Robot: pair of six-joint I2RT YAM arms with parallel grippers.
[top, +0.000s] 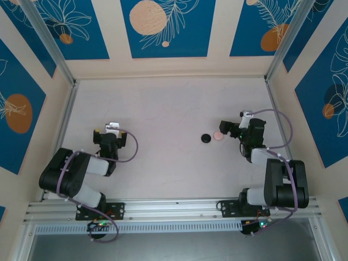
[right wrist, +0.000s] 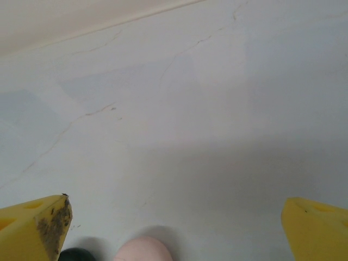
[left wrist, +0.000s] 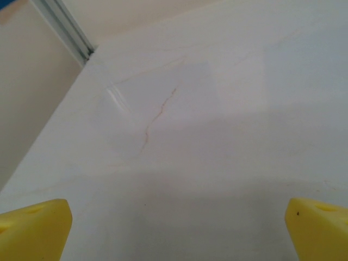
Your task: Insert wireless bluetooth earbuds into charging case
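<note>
Your left hand (top: 110, 131) and right hand (top: 223, 130) both gape wide, holding nothing. Centre the right over the pink case (top: 218, 136), clear of the black case (top: 205, 138), before you close.

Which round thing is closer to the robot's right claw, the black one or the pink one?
The pink one, lying right beside the right gripper. The black one lies just past it, farther from that gripper.

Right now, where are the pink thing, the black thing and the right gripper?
pink thing (top: 218, 136): top view, its middle.
black thing (top: 205, 138): top view, its middle.
right gripper (right wrist: 176, 217): right wrist view, between its fingertips.
</note>
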